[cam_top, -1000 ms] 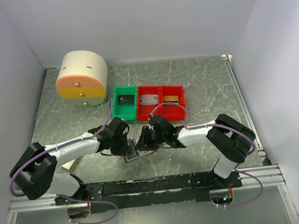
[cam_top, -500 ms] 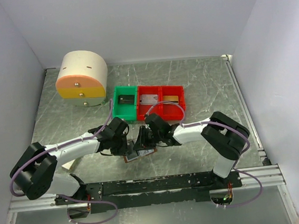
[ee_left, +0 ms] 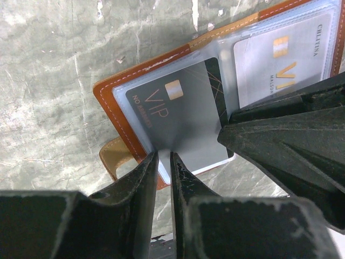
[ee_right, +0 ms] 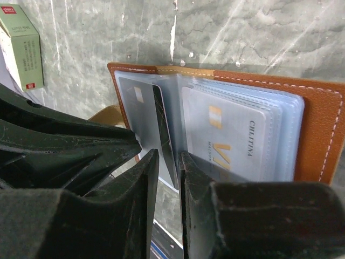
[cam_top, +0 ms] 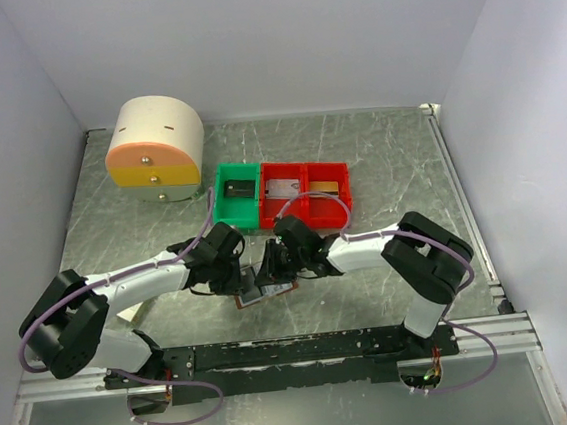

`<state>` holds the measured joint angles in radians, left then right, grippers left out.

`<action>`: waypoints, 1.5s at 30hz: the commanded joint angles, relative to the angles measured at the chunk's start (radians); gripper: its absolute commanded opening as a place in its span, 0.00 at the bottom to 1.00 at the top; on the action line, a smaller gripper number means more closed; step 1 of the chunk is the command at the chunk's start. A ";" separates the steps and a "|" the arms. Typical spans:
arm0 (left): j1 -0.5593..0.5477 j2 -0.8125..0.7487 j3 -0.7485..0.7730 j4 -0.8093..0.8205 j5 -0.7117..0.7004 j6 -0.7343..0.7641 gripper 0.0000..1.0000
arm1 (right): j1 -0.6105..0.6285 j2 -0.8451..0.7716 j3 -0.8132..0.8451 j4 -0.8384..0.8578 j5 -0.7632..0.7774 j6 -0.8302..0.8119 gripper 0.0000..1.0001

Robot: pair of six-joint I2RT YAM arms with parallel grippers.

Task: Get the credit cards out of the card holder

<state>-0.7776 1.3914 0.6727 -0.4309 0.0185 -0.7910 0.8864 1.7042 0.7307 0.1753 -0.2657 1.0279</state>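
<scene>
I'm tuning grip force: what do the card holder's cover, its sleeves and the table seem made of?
The card holder: cover of tan leather or imitation, matte, with pale stitching along the edge. Its sleeves: clear flexible plastic, glossy, cards showing through. The table: grey marbled surface, slightly shiny; stone or printed sheet, cannot tell.

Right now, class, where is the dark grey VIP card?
In the left wrist view, the dark VIP card sits in the card holder's left plastic sleeve, beside the pale card, with the left end effector at its lower edge.
</scene>
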 commanded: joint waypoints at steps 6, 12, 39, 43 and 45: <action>0.007 0.017 -0.002 0.012 -0.022 0.011 0.26 | 0.040 0.053 0.046 -0.023 -0.027 -0.053 0.21; 0.006 0.015 -0.005 0.004 -0.027 0.013 0.26 | 0.038 0.019 0.018 0.001 -0.007 -0.031 0.13; 0.006 0.017 -0.004 -0.002 -0.028 0.018 0.24 | 0.002 -0.051 -0.103 0.198 -0.055 0.074 0.12; 0.006 0.018 -0.003 -0.004 -0.030 0.021 0.24 | -0.006 -0.058 -0.124 0.238 -0.065 0.090 0.06; 0.006 0.019 -0.001 -0.005 -0.030 0.022 0.24 | -0.008 -0.058 -0.129 0.247 -0.071 0.092 0.02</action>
<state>-0.7757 1.3937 0.6727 -0.4309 0.0181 -0.7883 0.8860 1.6722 0.6151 0.3519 -0.3138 1.0981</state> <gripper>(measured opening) 0.242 0.054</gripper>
